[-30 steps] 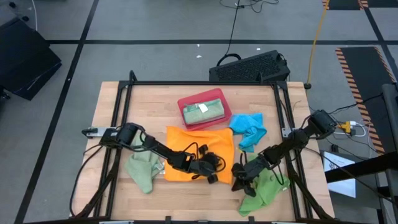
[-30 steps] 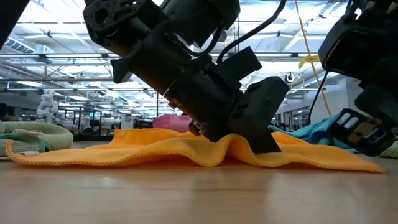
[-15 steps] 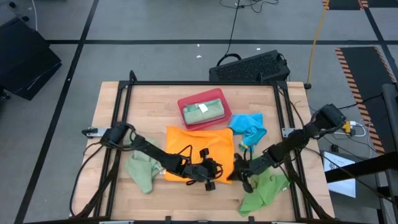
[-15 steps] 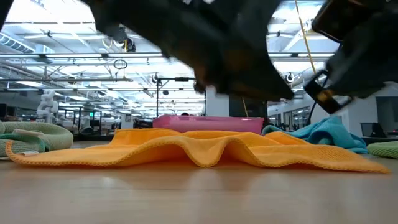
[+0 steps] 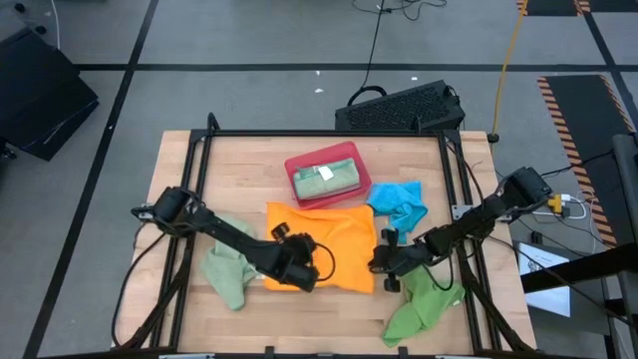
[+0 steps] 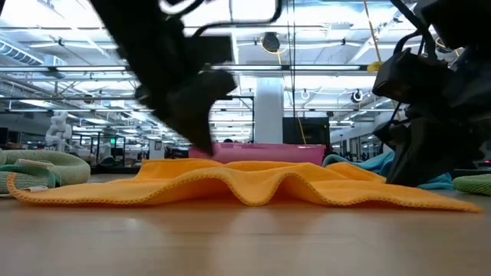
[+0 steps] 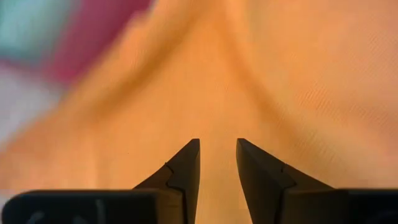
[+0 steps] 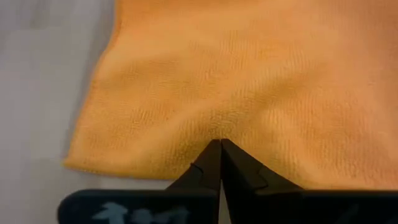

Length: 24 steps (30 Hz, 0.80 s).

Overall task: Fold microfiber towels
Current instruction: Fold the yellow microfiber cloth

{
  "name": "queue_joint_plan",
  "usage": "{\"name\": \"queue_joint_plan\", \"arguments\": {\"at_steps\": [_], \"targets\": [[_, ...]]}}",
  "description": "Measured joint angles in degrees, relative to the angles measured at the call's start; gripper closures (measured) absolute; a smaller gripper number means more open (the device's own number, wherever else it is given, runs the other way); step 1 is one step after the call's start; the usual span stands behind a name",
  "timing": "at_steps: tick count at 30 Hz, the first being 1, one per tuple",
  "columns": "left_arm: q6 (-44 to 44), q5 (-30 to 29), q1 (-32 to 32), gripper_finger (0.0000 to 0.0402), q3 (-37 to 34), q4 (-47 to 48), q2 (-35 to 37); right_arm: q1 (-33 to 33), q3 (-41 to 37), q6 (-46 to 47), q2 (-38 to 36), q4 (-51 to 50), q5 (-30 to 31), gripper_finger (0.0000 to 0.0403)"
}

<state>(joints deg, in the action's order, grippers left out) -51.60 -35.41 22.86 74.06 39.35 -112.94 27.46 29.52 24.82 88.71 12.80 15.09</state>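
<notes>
The orange towel (image 5: 329, 239) lies spread on the table's middle with a low ridge (image 6: 265, 184) across it. My left gripper (image 7: 217, 146) hangs open just over the towel's near left part (image 5: 311, 267), nothing between its fingers. My right gripper (image 8: 217, 144) is shut, its tips at the towel by the right edge (image 5: 379, 261). A sage green towel (image 5: 229, 274) lies bunched at the near left. A bright green one (image 5: 424, 304) lies at the near right and a bright blue one (image 5: 399, 204) at the far right. My right gripper sets its shut fingertips on the orange towel's top face (image 8: 214, 127), close to its right edge and not far from the near right corner (image 8: 68, 163). It comes slanting down from the table's right. The towel lies flat on the table there; whether any cloth is caught between the tips, I cannot tell.
A red tray (image 5: 299, 181) holding a folded sage green towel (image 5: 329, 178) stands behind the orange towel. A black frame (image 5: 199, 160) runs round the table. A black case (image 5: 404, 108) lies on the floor beyond the far edge. Bare wood shows along the near edge (image 5: 319, 324).
My left gripper has risen off the orange towel's middle, gone toward the table's left edge and tipped. My right gripper, shut throughout, has gone from the bright green towel toward the far edge to the orange towel's right edge. The orange towel has stayed in place.
</notes>
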Motion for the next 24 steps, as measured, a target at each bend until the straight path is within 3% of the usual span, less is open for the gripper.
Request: {"name": "queue_joint_plan", "arguments": {"at_steps": [4,10,17,21,24], "targets": [[-5.6,4.9,0.5,0.0293,0.0,4.3,-0.5,0.5,0.0,-3.0,-0.1,0.9,0.0,0.0399],[-3.4,8.4,2.4,0.0293,0.1,3.3,4.5,-0.6,0.0,-7.7,-2.7,6.3,0.1,0.0399],[-2.9,-6.3,3.3,0.0293,-0.9,15.0,14.5,-6.5,0.0,-11.3,-9.3,4.3,1.7,0.0398],[-2.1,-8.4,0.4,0.0293,-6.0,16.9,21.1,-11.3,-0.2,-14.4,-12.6,3.9,1.7,0.0398],[0.3,-6.3,-3.5,0.0290,-11.3,16.7,26.2,-15.1,-0.8,-14.7,-14.6,3.5,1.4,0.0398]]}}
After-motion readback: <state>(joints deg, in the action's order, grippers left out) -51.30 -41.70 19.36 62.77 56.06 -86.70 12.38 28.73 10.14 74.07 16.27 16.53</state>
